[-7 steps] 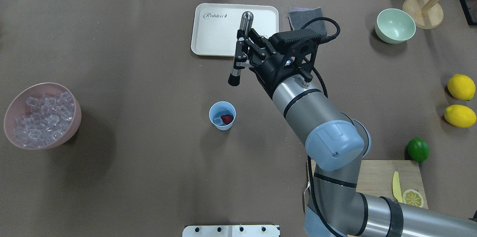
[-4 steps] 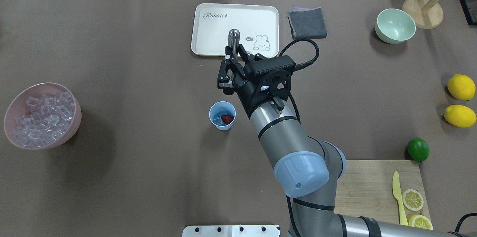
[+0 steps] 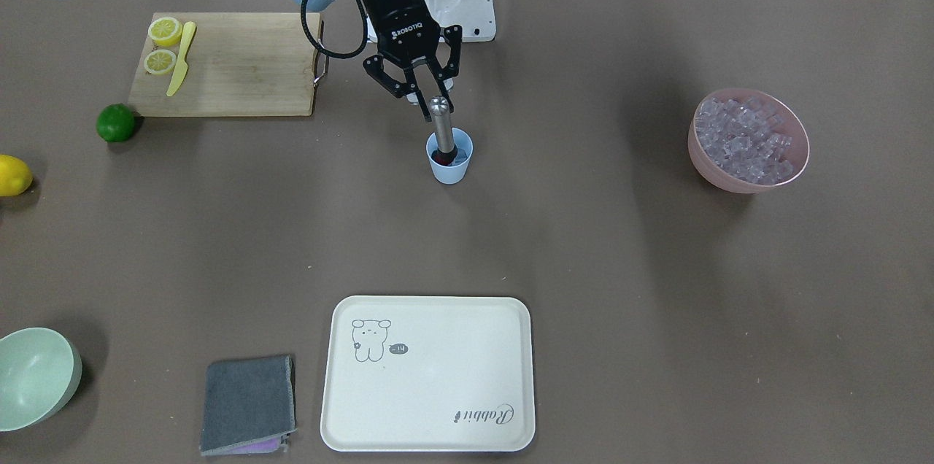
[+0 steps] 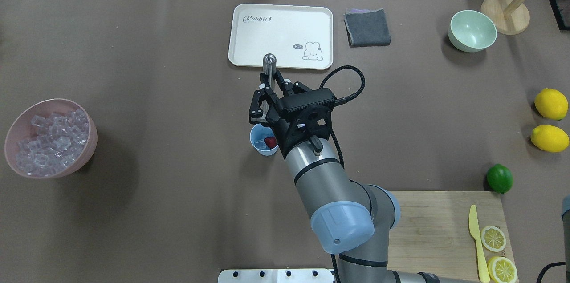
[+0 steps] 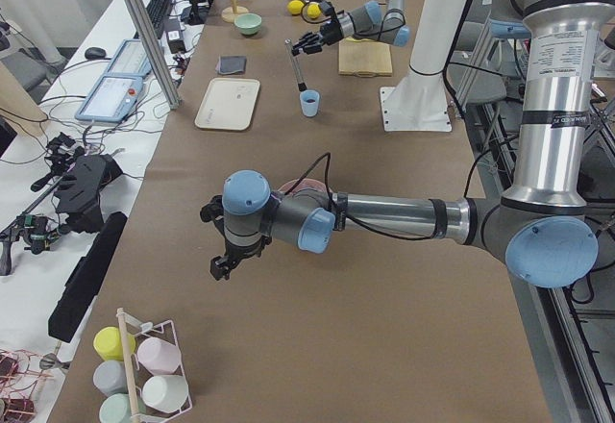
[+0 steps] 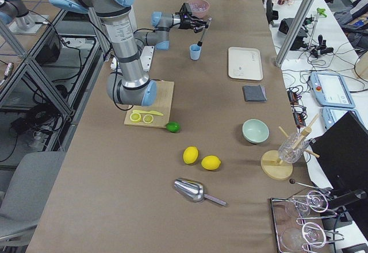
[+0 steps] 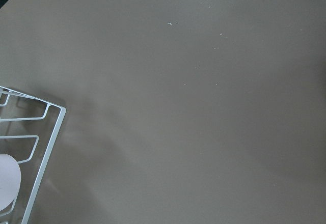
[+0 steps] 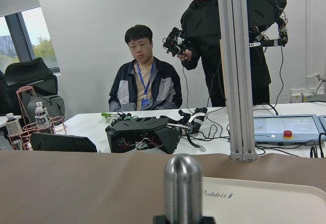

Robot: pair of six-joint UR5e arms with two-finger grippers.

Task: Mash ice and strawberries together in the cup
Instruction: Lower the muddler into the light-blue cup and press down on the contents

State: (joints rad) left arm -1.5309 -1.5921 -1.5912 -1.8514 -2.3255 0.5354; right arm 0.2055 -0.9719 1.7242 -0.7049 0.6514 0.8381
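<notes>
Reaches right arm [image 4: 329, 194] in from robot's right side to mid-surface [image 3: 584, 245], elbow raised, forearm sloping forward and down. Tilts wrist so right gripper [image 3: 425, 108] points forward and down. Clamps jaws on upper shaft of muddler [image 3: 441, 130], just below rounded metal top. Stretches left arm [image 5: 384, 216] long over surface, wrist bent down, left gripper [image 5: 218, 269] aimed at surface, well above it. Cannot tell jaw state there.

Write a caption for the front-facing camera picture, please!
Right end effector holds a steel muddler, its dark tip down above the light-blue cup.
</notes>
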